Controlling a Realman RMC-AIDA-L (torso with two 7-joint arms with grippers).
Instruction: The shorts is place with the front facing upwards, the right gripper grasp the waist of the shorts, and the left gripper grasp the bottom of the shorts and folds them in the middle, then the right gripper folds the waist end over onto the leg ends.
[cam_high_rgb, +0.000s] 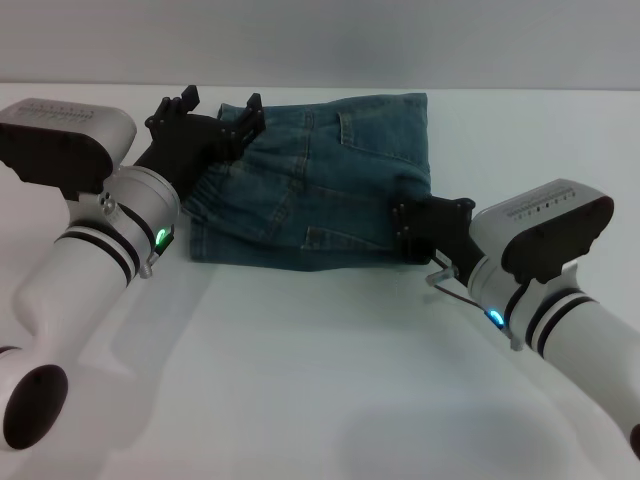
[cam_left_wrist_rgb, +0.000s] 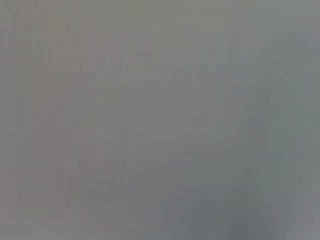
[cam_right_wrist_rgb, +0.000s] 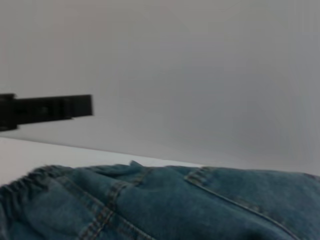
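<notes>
Seemingly folded, shorts (cam_high_rgb: 320, 180) hide right gripper (cam_high_rgb: 410, 232) tips, grip unclear; left gripper (cam_high_rgb: 215, 120) splayed above.

Both arms are smooth white cylinders ringed by paired black bands near the wrist, each carrying a boxy grey-topped, dark-sided camera housing with a row of small markings on its upper face. The left gripper (cam_high_rgb: 215, 120) is a matte black multi-finger claw, its wrist marked by a small green light, with a dark oval recess low on the arm. The right gripper (cam_high_rgb: 408, 230) is a black, blocky unit with a blue light at the wrist and a thin bent wire loop beside it.
</notes>
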